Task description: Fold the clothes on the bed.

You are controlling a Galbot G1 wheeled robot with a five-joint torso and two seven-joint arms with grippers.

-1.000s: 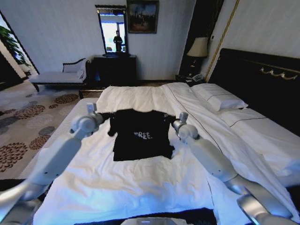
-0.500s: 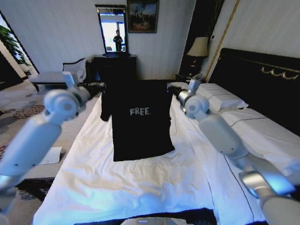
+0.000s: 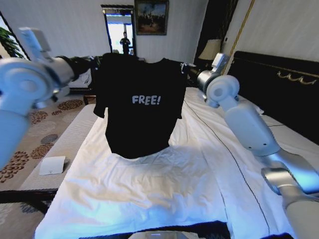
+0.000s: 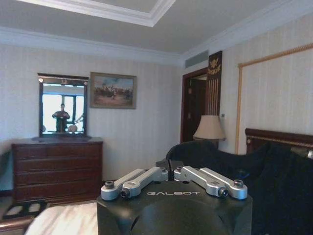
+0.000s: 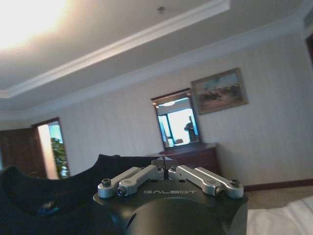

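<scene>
1. Nearest: large double bed w/ white sheets (image 3: 149, 194), bare and fairly smooth below the shirt; hem of the shirt touching or just brushing the sheet mid-bed, hard to tell which.
2. Black short-sleeved soft-fabric T-shirt w/ white "FREE!" lettering (image 3: 142, 107) hanging upright over the bed, print facing the head cam, long axis vertical, collar up, hem down.
3. Left claw (image 3: 94, 62) pinched narrow on the shirt's shoulder on the robot's left; right claw (image 3: 187, 69) clamped likewise on the opposite shoulder. Both level, at the shirt's top corners, shirt spread between them; neither arm nearer.
4. Judged: next move hinges on that vertical hang, i.e. lowering so the shirt lands flat lengthwise on the sheet.
5. Beyond: white pillows (image 3: 259, 110) and dark headboard (image 3: 279, 84) on the right.
6. Far wall: dark wooden dresser (image 4: 56, 166), mirror (image 4: 63, 105), framed painting (image 4: 112, 90), bedside lamp (image 4: 209, 128). Patterned carpet (image 3: 30, 129) on the left, white paper sheet (image 3: 52, 165) lying on the light bench beside the bed.
</scene>
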